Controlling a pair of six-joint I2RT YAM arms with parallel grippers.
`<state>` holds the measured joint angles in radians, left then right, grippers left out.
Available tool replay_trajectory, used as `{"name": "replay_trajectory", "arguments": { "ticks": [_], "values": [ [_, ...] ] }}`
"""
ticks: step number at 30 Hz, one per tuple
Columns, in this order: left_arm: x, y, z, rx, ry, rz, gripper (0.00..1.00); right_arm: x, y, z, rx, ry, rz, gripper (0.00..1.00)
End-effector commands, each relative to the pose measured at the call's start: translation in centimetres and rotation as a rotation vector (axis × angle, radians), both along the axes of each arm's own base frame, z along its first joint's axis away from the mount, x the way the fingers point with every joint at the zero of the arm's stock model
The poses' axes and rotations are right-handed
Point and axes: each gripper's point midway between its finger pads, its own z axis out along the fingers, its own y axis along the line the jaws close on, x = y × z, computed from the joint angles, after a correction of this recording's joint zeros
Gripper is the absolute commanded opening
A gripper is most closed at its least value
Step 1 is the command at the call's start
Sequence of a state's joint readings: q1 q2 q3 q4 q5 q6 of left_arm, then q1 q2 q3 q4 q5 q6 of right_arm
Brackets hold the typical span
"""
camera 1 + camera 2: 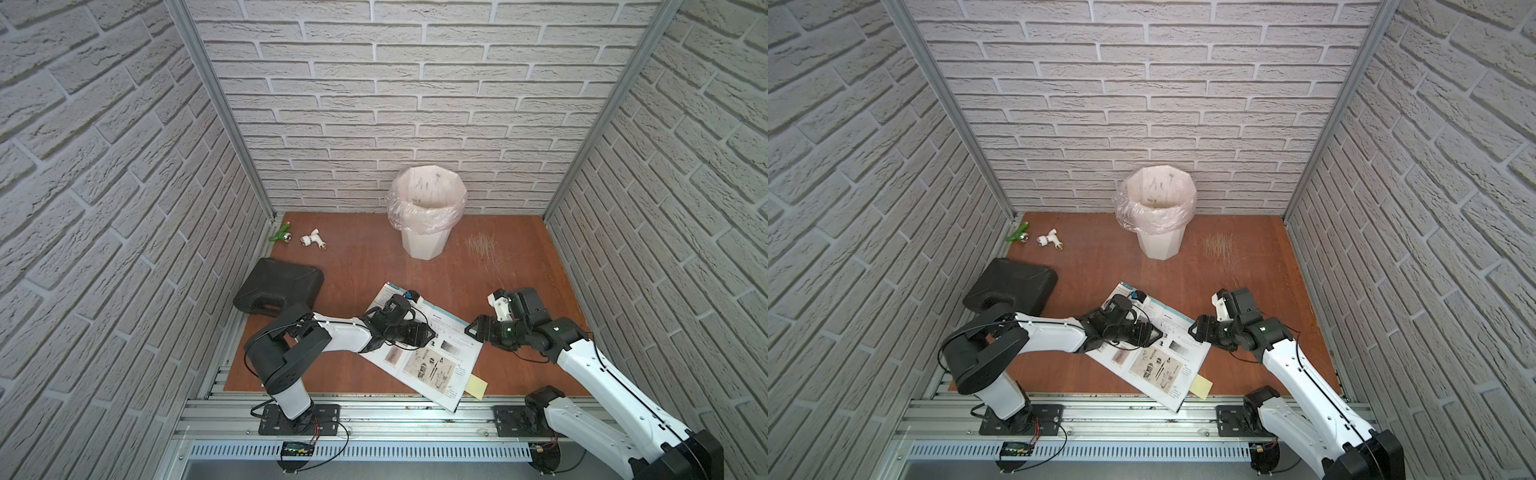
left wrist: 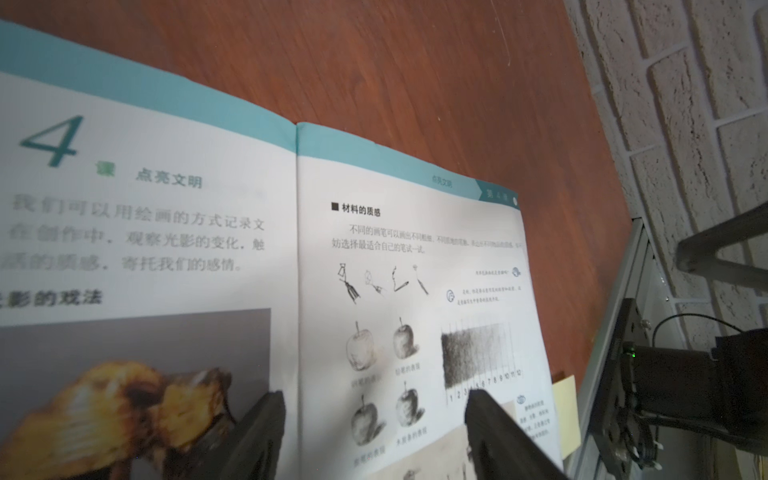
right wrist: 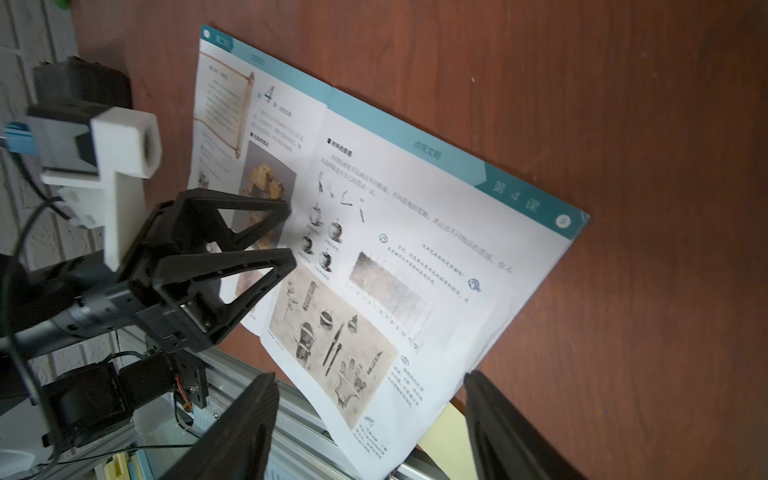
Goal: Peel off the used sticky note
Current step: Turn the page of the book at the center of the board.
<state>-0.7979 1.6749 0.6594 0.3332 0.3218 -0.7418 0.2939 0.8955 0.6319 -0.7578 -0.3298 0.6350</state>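
An open book (image 1: pixel 432 365) lies slanted on the brown table, and its near corner overhangs the front rail. The used sticky note (image 1: pixel 476 387), small and pale yellow, pokes out from under the right page's near corner; it also shows in another top view (image 1: pixel 1200 387) and in both wrist views (image 2: pixel 566 415) (image 3: pixel 446 440). My left gripper (image 1: pixel 432 332) hovers open over the book's middle (image 2: pixel 376 399), with nothing between its fingers. My right gripper (image 1: pixel 471 328) stands open at the right page's outer edge (image 3: pixel 370 378), empty, up the page from the note.
A white bin (image 1: pixel 424 245) with a plastic liner stands at the back. A black case (image 1: pixel 278 293) lies at the left beside my left arm. A white fitting (image 1: pixel 312 240) and a green one (image 1: pixel 281 233) sit in the back left corner. A metal rail (image 1: pixel 374 411) borders the front.
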Motion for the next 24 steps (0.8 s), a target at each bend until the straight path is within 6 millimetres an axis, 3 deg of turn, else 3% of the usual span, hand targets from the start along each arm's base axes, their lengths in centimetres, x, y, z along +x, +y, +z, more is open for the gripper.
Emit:
{"name": "replay_trajectory", "arguments": {
  "ticks": [1, 8, 18, 24],
  "values": [
    [-2.5, 0.9, -2.8, 0.091, 0.108, -0.043, 0.65, -1.7, -1.2, -1.4, -0.046, 0.070, -0.028, 0.74],
    [-2.1, 1.4, -3.8, 0.124, 0.130, -0.009, 0.64, -4.2, -2.2, -3.6, -0.094, 0.180, -0.043, 0.74],
    [0.9, 6.3, -9.2, 0.123, 0.302, 0.259, 0.58, -4.2, -2.2, -4.0, -0.107, 0.211, -0.027, 0.73],
    [2.7, 9.1, -10.8, 0.071, 0.344, 0.401, 0.57, -4.5, -1.8, -4.7, -0.089, 0.241, -0.014, 0.72]
  ]
}}
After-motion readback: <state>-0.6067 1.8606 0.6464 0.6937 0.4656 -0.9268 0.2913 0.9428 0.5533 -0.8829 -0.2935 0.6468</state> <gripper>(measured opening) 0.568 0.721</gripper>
